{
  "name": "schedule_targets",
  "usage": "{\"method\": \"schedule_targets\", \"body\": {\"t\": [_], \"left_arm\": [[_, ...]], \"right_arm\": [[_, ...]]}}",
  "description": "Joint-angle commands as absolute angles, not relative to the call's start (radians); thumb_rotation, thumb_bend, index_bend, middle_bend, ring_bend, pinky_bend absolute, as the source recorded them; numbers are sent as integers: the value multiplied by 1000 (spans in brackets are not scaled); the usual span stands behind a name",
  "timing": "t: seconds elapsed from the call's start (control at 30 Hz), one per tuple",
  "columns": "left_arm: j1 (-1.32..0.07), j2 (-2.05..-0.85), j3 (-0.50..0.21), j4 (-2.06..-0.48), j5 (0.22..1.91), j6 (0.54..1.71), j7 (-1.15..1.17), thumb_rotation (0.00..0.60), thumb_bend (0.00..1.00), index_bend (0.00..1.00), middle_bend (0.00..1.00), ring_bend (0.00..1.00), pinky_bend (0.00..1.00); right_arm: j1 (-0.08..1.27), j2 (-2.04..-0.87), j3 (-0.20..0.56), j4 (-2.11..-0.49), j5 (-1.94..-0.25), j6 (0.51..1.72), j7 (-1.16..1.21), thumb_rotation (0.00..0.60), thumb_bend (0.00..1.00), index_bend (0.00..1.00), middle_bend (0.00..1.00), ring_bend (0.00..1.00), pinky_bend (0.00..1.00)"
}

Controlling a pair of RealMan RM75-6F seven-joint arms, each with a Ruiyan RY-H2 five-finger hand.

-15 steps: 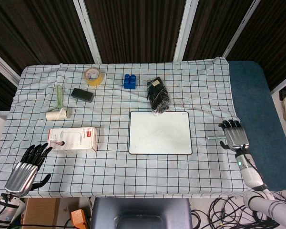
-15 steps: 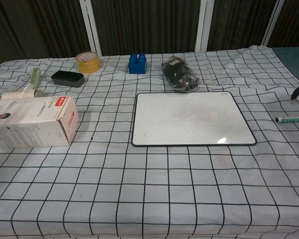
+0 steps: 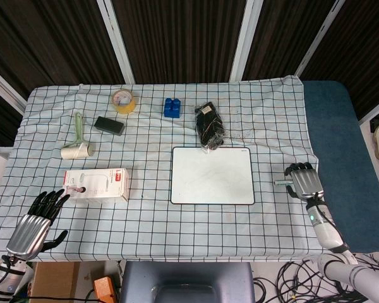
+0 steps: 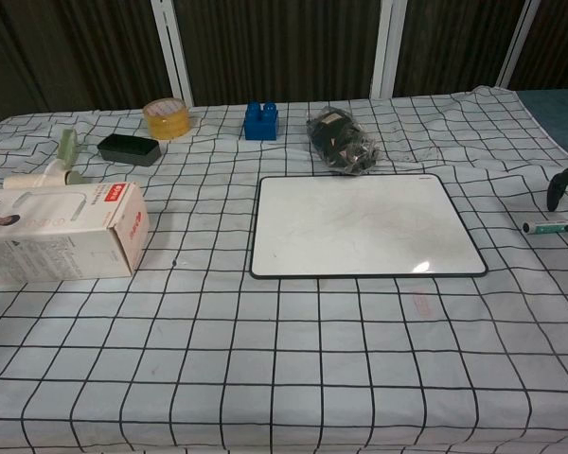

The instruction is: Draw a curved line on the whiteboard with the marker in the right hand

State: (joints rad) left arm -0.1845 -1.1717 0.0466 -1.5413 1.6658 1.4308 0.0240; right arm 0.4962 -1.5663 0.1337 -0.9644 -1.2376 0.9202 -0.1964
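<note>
The whiteboard (image 3: 212, 175) (image 4: 363, 225) lies flat at the middle of the checked cloth, with only faint smudges on it. A marker (image 3: 282, 183) (image 4: 555, 227) lies on the cloth to the right of the board. My right hand (image 3: 305, 180) hovers over the marker's far end with fingers bent downward. In the chest view two dark digits show, a finger above the marker and the thumb at its right end. At the front left corner my left hand (image 3: 38, 218) hovers with fingers spread and holds nothing.
A white and red box (image 3: 96, 184) lies left of the board. Behind it are a lint roller (image 3: 78, 139), a black case (image 3: 109, 125), a tape roll (image 3: 124, 100), a blue block (image 3: 172, 107) and a black bag (image 3: 209, 126). The table's right edge runs beside my right hand.
My right hand has moved left and a little farther onto the table, over the marker's end, with its fingers bent further down. The marker and my left hand have not moved.
</note>
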Motion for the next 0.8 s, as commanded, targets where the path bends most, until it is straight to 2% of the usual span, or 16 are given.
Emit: {"method": "schedule_targets", "body": {"t": [0.03,0.57,0.8], "left_arm": [[-184,-1172,47,-1542,1667,1432,23,600,302,0,0,0,0],[-188,-1172,48,-1541,1666,1429,16,600,301,0,0,0,0],[-188,-1172,49,-1541,1666,1428,15,600,298,0,0,0,0]], "right_arm": [[500,-1577,130,-952,-1236,917,-211,600,362,415,292,215,221],[505,-1601,122,-928,-1233,909,-238,600,366,454,294,240,242],[504,-1611,119,-917,-1237,914,-239,600,365,518,332,276,281]]}}
